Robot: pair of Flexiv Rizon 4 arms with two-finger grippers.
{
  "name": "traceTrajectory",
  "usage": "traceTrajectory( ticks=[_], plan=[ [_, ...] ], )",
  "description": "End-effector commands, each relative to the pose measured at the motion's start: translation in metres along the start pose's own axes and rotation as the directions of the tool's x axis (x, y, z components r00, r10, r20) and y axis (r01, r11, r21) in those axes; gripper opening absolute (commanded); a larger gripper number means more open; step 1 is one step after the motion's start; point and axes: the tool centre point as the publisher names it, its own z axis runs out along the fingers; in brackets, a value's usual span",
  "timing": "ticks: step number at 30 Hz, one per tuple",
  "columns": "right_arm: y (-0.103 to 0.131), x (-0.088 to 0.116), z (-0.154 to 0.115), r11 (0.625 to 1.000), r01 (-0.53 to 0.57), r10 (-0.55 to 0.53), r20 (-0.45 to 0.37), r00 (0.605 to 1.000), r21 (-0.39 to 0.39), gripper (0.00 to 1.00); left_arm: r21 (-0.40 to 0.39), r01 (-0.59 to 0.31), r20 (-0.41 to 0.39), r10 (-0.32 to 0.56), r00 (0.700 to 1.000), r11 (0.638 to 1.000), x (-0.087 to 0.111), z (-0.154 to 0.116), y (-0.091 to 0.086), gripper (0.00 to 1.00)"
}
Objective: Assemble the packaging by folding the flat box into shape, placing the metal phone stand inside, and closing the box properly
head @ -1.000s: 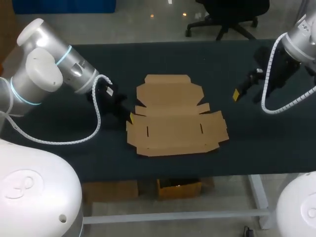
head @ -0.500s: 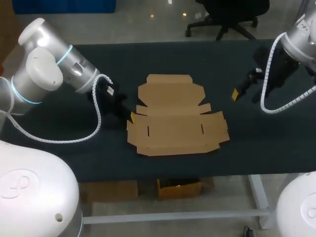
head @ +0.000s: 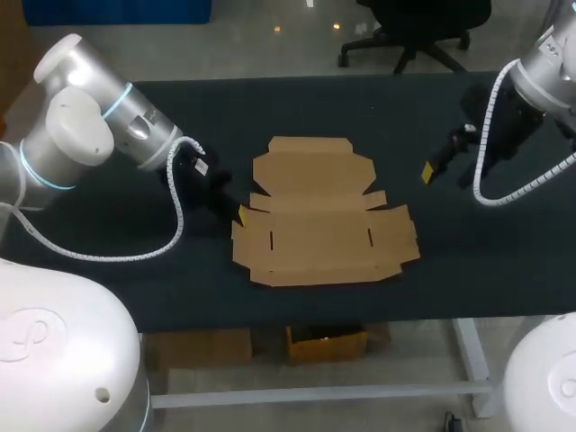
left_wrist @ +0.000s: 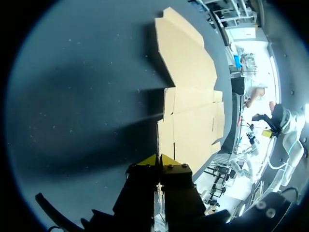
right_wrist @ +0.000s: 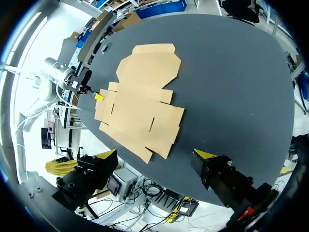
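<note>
The left gripper (head: 242, 213) has pushed in a tiny bit, and the flat box (head: 324, 225) has slid a little to the right with it. Its two yellow tips are squeezed together on the edge of the box's side flap (left_wrist: 166, 125) (it looks pinched). The right gripper (head: 429, 172) has barely moved and hangs wide open, well apart from the box. The box lies flat in the middle of the table (head: 360, 117), so folding has barely started. I see no phone stand.
</note>
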Motion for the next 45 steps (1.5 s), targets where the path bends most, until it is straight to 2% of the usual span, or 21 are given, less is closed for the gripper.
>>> traceTrajectory(
  ticks=[1,22,23,24,26,27,28,39,41,45],
  plan=[
    [0.0,0.0,-0.002,1.0,0.0,0.0,-0.001,1.0,0.003,1.0,-0.012,-0.009,0.002,0.009,1.0,1.0,0.002,0.001,-0.003,0.0],
    [-0.001,0.002,-0.001,1.0,-0.003,0.003,-0.002,1.0,0.002,1.0,0.0,0.008,0.002,-0.008,1.0,1.0,-0.003,-0.001,-0.001,0.0],
    [-0.001,0.002,-0.001,1.0,-0.003,0.003,-0.002,1.0,0.003,1.0,0.001,0.01,0.001,-0.01,1.0,1.0,-0.003,-0.001,-0.001,0.11],
    [-0.001,0.002,-0.001,1.0,-0.003,0.003,-0.003,1.0,0.002,1.0,0.002,0.011,0.002,-0.011,1.0,1.0,-0.003,-0.001,-0.001,0.29],
    [-0.001,0.002,-0.001,1.0,-0.003,0.003,-0.003,1.0,0.002,1.0,0.006,0.015,0.002,-0.015,1.0,1.0,-0.004,-0.003,-0.002,0.5],
    [-0.001,0.002,-0.001,1.0,-0.003,0.003,-0.003,1.0,0.002,1.0,0.011,0.016,0.004,-0.016,1.0,1.0,-0.004,-0.004,-0.002,0.72],
    [-0.001,0.002,-0.001,1.0,-0.003,0.003,-0.003,1.0,0.001,1.0,0.019,0.018,0.01,-0.018,1.0,1.0,-0.004,-0.005,-0.002,1.0],
    [0.0,0.002,-0.001,1.0,-0.002,0.002,-0.004,1.0,0.001,1.0,0.102,0.041,0.036,-0.045,0.998,0.994,-0.009,-0.019,0.002,1.0],
    [0.0,0.003,0.0,1.0,0.0,0.0,-0.005,1.0,0.002,1.0,0.109,0.046,0.031,-0.05,0.998,0.993,-0.01,-0.021,0.003,0.86],
    [0.0,0.003,0.0,1.0,0.001,-0.001,-0.005,1.0,0.003,1.0,0.128,0.042,0.025,-0.046,0.999,0.991,-0.01,-0.022,0.011,0.66]
  ],
)
